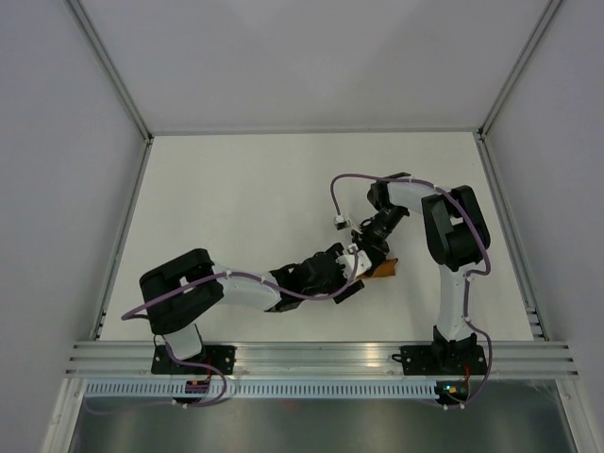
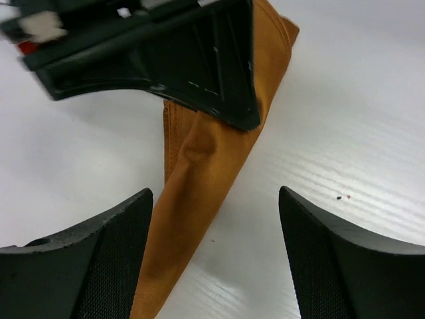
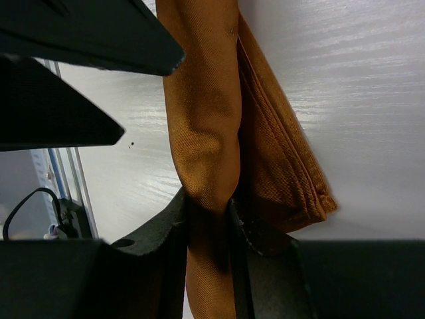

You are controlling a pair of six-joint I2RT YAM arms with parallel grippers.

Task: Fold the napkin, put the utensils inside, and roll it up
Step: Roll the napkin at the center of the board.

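The rust-orange napkin is rolled into a narrow bundle on the white table, mostly hidden under both grippers in the top view. In the right wrist view the roll is pinched between my right gripper's fingers, with folded layers beside it. My right gripper is shut on it. In the left wrist view the roll runs past the left finger. My left gripper is open and holds nothing. It also shows in the top view. The knife is hidden.
The white table is bounded by aluminium rails at the near edge and walls at the sides. The right gripper's body sits close above the roll in the left wrist view.
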